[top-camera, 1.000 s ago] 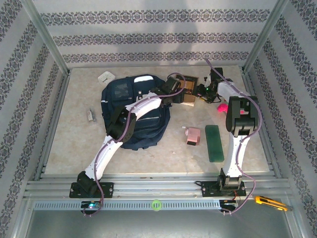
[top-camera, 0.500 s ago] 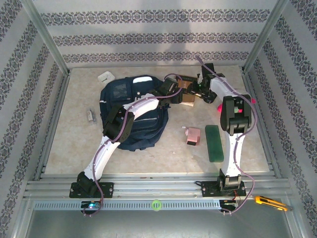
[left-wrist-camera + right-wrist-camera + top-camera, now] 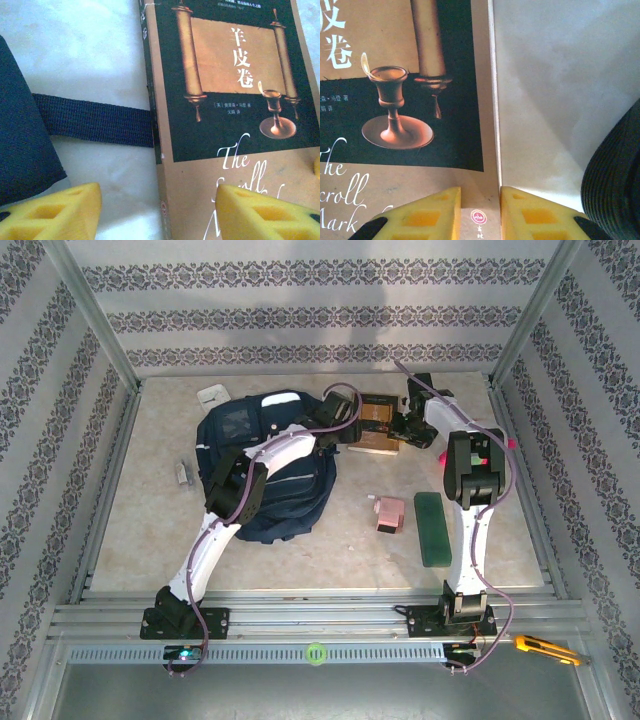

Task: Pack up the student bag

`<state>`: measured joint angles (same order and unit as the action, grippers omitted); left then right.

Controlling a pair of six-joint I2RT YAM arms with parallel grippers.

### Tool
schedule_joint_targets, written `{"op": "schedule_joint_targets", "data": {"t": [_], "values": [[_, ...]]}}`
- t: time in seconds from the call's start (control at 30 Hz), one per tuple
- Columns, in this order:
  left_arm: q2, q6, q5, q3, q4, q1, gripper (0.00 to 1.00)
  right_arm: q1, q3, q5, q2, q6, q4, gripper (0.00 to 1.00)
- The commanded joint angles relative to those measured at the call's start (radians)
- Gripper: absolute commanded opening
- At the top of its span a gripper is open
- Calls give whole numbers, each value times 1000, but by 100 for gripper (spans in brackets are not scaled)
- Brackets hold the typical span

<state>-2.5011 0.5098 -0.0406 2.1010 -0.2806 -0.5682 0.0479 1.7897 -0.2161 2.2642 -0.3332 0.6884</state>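
Seen from above, the navy student bag (image 3: 265, 470) lies flat at the left-centre of the tabletop (image 3: 150, 530). A brown and black book (image 3: 373, 420) lies flat just beside the bag's upper right. An arm reaches toward the book from each side.

In the left wrist view, the left tool (image 3: 156, 192) is spread wide over the book's spine edge and holds nothing. A dark bag strap (image 3: 90, 120) runs up to that edge and seems to pass beneath the book.

In the right wrist view, the right tool (image 3: 480, 192) is parted only narrowly over the book's opposite edge, with nothing clamped.

Lifting or sliding the book could drag the trapped strap and shift the bag. The flat, glossy cover may slip from yellow fingers (image 3: 422, 215). The two tools are close together and could collide
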Motion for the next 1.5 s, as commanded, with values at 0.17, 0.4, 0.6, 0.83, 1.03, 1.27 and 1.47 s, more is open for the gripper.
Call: {"op": "schedule_joint_targets", "data": {"t": [0.17,0.4,0.6,0.83,1.03,1.27,1.47], "values": [[-112,57,-88,165,-131,27,58,-17,-36,-71,-2,-7,32,25],[-208,84,-82,327,-312,25,58,-17,-53,-82,-12,-6,33,25],[-255,126,-149,374,-318,19,55,-16,-56,-133,-16,-9,22,25],[-229,161,-261,372,-213,5,50,-14,-50,-188,-18,-18,7,23],[-199,170,-277,373,-152,-3,43,-14,-44,-194,-15,-24,4,22],[-194,191,-346,358,-82,-5,46,-16,-49,-221,-15,-33,-13,21],[-171,197,-364,334,-35,-8,46,-21,-52,-222,-17,-35,-16,21]]}}
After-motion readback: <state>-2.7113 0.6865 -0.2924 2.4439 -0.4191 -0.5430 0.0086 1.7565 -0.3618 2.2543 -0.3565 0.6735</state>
